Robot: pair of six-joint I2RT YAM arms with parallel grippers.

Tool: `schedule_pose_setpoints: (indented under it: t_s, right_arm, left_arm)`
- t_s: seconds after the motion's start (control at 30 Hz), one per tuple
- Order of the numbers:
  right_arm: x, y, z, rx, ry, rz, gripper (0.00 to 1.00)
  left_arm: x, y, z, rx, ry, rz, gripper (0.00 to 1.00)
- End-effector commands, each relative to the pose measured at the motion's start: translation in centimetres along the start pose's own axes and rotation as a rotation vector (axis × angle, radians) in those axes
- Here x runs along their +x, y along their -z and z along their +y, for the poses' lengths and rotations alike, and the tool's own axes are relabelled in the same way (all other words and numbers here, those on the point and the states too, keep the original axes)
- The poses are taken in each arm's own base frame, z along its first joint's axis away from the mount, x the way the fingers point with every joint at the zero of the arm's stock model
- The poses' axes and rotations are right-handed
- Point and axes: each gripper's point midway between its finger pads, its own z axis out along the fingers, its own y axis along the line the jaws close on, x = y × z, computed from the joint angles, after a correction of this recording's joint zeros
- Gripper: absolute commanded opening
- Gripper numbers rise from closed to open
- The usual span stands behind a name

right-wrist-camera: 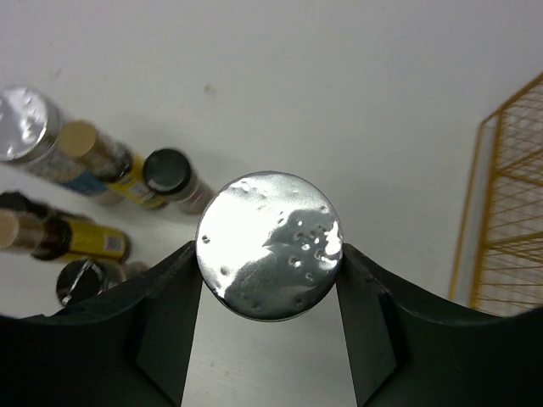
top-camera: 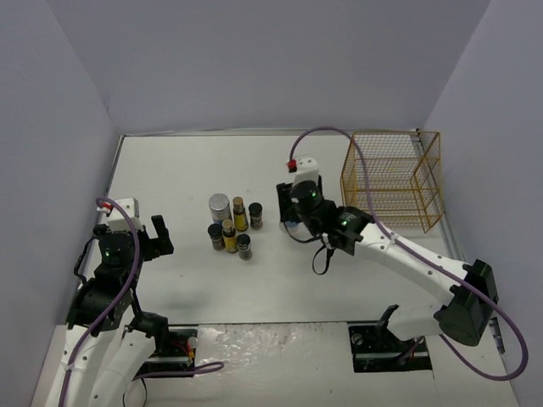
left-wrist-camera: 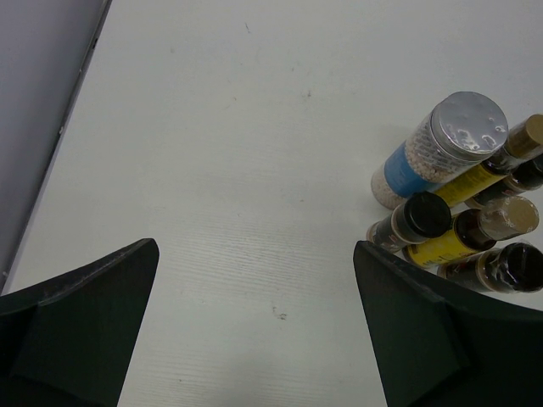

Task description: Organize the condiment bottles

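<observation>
My right gripper [right-wrist-camera: 270,252] is shut on a wide jar with a dented silver lid [right-wrist-camera: 267,229], both fingers pressed against the lid's sides. In the top view this gripper [top-camera: 289,217] stands right of the bottle cluster, and the wrist hides the jar. The cluster holds another silver-lidded jar [top-camera: 219,206], two slim yellow bottles [top-camera: 239,214] [top-camera: 229,236] and short dark jars [top-camera: 255,214] [top-camera: 215,235] [top-camera: 244,246]. My left gripper [top-camera: 158,236] sits open to the left of the cluster, with only bare table between its fingers [left-wrist-camera: 85,331].
A gold wire basket [top-camera: 394,180] stands at the back right, and its edge [right-wrist-camera: 501,212] shows at the right of the right wrist view. Grey walls close in the table on the left, back and right. The right arm's purple cable [top-camera: 339,140] arcs above the table.
</observation>
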Motion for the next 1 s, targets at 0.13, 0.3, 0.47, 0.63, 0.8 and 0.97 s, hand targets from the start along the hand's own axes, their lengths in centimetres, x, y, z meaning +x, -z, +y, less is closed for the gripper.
schedule_pose_setpoints:
  t_s: [0.13,0.3,0.47,0.63,0.8,0.97]
  right_arm:
    - [-15.9,4.8,-12.5,0.22,-0.143,-0.263,0.0]
    - [-19.4,5.3,-20.8,0.359,-0.208,-0.306,0.0]
    - [-20.5,4.3,-28.7,0.454,-0.281,-0.311,0.0]
    - [-19.8,3.1,-33.9,0.523,-0.308,-0.301,0.0]
    - [-19.5,2.4,-37.1,0.571,-0.278,-0.312,0.0]
    - [-20.0,2.2,-37.9,0.575,-0.252,-0.32,0.0]
  left_arm:
    - [-2.2,-0.4,-0.7,0.021,0.017,-0.059,0.97]
    - [-2.1,-0.3,-0.6,0.014,0.014,-0.057,0.97]
    - [-2.2,-0.2,-0.4,0.008,0.014,-0.061,0.97]
    - [-2.3,-0.1,-0.4,0.007,0.017,-0.07,0.97]
    - [-2.3,-0.1,-0.3,0.004,0.016,-0.072,0.97]
    - [-2.3,-0.1,-0.3,0.004,0.016,-0.072,0.97]
